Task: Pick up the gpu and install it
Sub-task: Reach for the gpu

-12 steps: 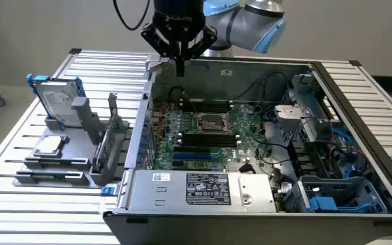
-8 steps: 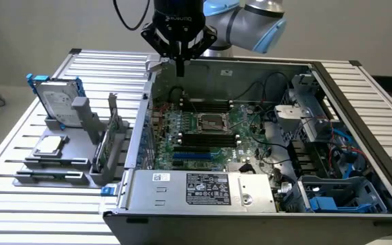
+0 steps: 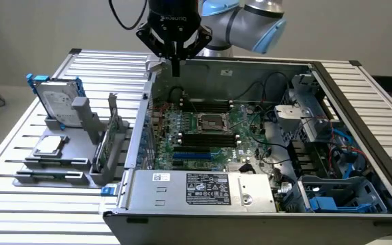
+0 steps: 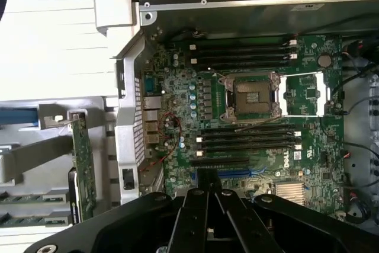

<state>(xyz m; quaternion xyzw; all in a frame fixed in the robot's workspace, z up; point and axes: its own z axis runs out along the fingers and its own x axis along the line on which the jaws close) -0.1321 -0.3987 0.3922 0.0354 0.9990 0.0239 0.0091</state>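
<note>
Gripper (image 3: 175, 70), closed and empty, hovers well apart from the gpu (image 3: 107, 143).

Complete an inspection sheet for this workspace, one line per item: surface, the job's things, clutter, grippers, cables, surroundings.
Surface: slatted metal table, carrying a grey rack and an open computer case.
Job's things: gpu upright in the rack, beside the case, not gripped; motherboard exposed in the case.
Clutter: hard drive in a blue frame and CPU chip, both on the rack.
Grippers: gripper above the case's motherboard, fingers shut, holding nothing.
Cables: black cable looping beside the arm; blue cables and black ones inside the case.
Surroundings: plain wall; a wheeled stand's foot on the floor at left, equipment beyond the table at right.
</note>
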